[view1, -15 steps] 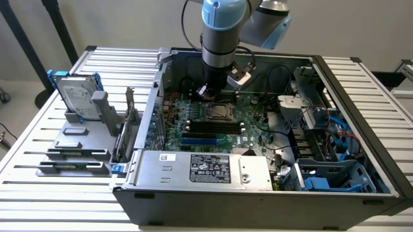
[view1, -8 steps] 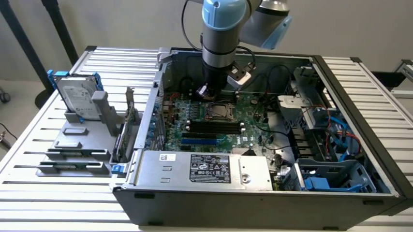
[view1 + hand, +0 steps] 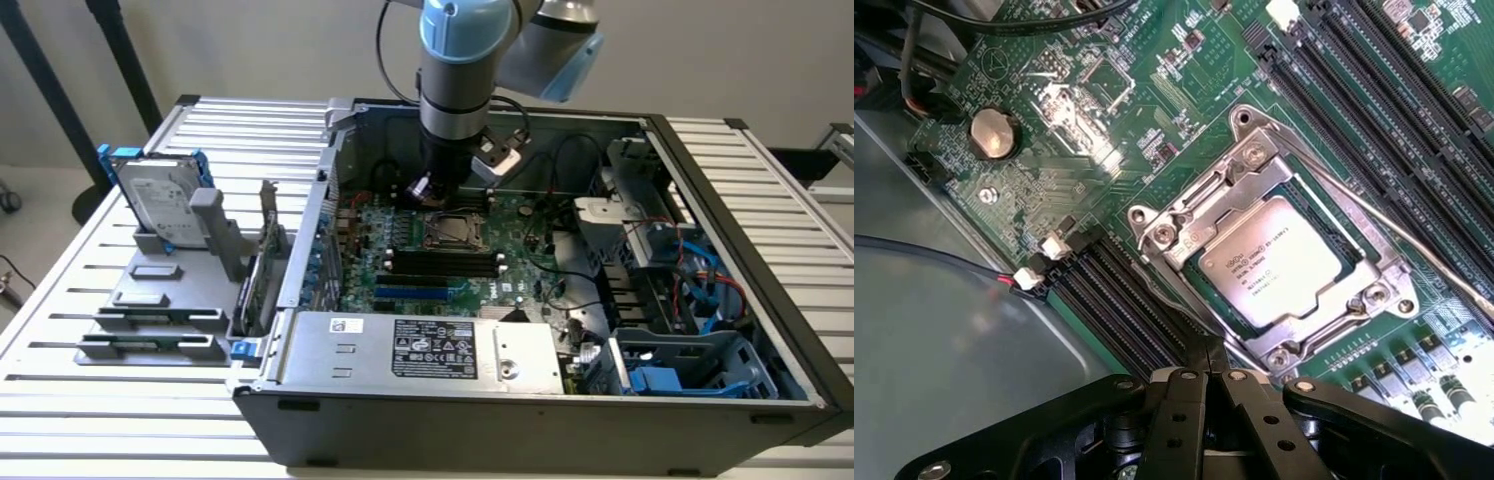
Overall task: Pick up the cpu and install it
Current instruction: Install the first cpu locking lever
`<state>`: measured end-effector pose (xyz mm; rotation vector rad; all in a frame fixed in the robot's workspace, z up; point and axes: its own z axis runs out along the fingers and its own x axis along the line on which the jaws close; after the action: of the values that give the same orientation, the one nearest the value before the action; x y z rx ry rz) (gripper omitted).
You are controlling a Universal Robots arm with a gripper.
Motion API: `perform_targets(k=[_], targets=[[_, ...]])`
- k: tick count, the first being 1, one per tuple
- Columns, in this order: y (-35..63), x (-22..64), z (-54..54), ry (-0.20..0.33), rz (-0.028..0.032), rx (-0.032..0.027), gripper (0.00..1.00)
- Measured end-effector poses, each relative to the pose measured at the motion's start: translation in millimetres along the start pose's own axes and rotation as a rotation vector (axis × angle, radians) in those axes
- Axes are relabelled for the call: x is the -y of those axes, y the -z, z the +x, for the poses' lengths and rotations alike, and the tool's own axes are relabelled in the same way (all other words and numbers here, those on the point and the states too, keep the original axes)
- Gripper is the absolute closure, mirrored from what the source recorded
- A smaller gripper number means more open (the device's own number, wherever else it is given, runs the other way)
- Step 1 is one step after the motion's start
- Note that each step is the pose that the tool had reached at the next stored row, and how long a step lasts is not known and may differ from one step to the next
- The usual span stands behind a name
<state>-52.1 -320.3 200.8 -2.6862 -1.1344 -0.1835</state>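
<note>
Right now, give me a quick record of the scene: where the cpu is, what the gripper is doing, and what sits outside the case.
cpu: seated in the motherboard socket, silver top showing
gripper: shut, empty, just beside the socket
computer case: open, motherboard exposed
hard drive: upright in the grey holder, on the exterior view's left of the case

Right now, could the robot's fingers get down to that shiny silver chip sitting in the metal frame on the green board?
Probably yes. The cpu lies face up in its socket frame with nothing over it, and the shut gripper hovers close beside it. The frame's raised edges might crowd the fingers.
</note>
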Motion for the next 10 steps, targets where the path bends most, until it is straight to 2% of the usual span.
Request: perform_targets(k=[10], targets=[[-0.2, -1.3, 1.2, 0.000, -0.0032, 0.0033, 0.89]])
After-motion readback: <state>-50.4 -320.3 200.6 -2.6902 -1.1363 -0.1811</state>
